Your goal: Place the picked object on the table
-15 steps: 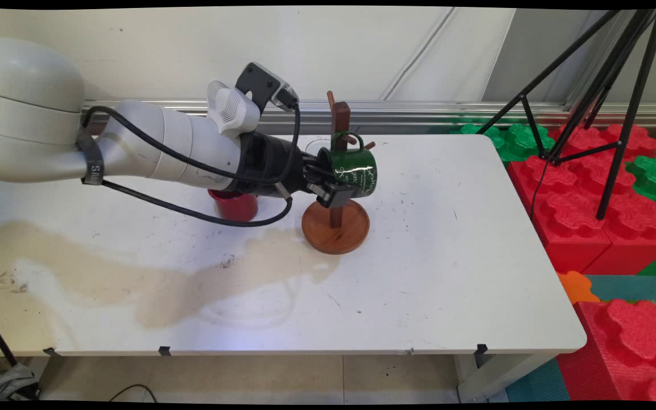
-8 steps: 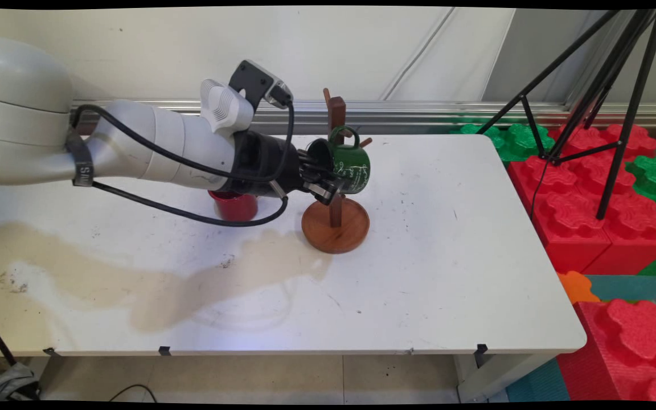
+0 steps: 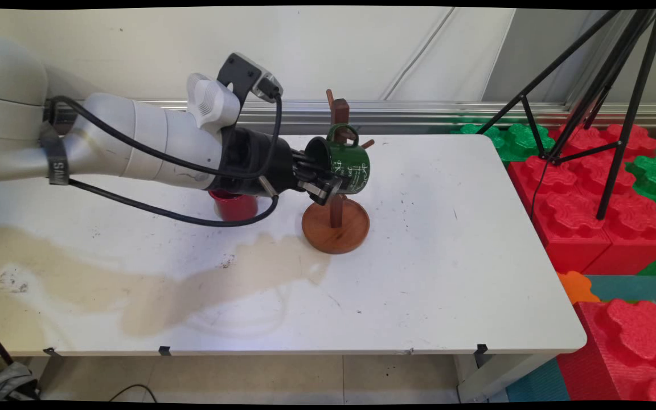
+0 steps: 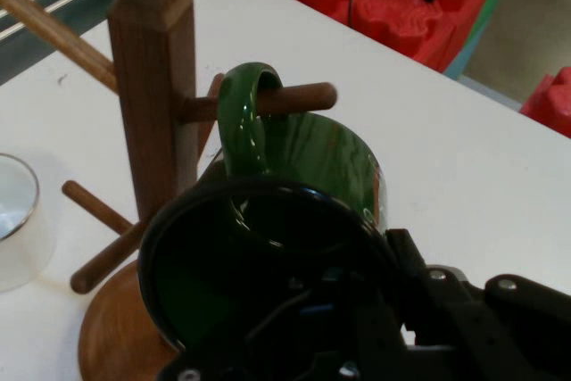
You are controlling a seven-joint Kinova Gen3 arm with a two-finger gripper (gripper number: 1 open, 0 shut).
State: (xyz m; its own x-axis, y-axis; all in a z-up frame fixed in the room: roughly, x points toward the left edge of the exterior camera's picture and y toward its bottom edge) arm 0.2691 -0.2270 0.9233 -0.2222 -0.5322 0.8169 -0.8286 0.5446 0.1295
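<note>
The white table [image 3: 430,273] spreads below the jaws, with the arm's broad tan shadow [image 3: 134,285] across its left half, down and to the rear of the gripper. Beyond the table's right edge, well apart from the jaws, stand red and green foam blocks [image 3: 584,188] and a black tripod [image 3: 601,85]; a pale wall [image 3: 333,51] rises behind.

The wooden mug tree [image 3: 336,222] stands just ahead of the jaws, its round base on the table below them and its upright post [image 4: 153,86] rising beside the mug. A peg [image 4: 268,101] from the post passes through the mug's handle [image 4: 245,118], so the handle hangs on that peg. Two other pegs jut from the post lower down and toward the far side.

The green mug [image 3: 344,165] lies on its side, mouth turned toward the arm, with white lettering on its wall. The gripper [image 3: 322,181] is at the mug's rim: one finger reaches into the mouth and the other lies against the outside wall. Whether the jaws are clamped on the rim or slightly slack cannot be told.

A red cup [image 3: 236,205] stands on the table behind the jaws, under the arm's black wrist and partly hidden by it. A clear glass [image 4: 16,220] stands beyond the post, on its far side from the jaws.
</note>
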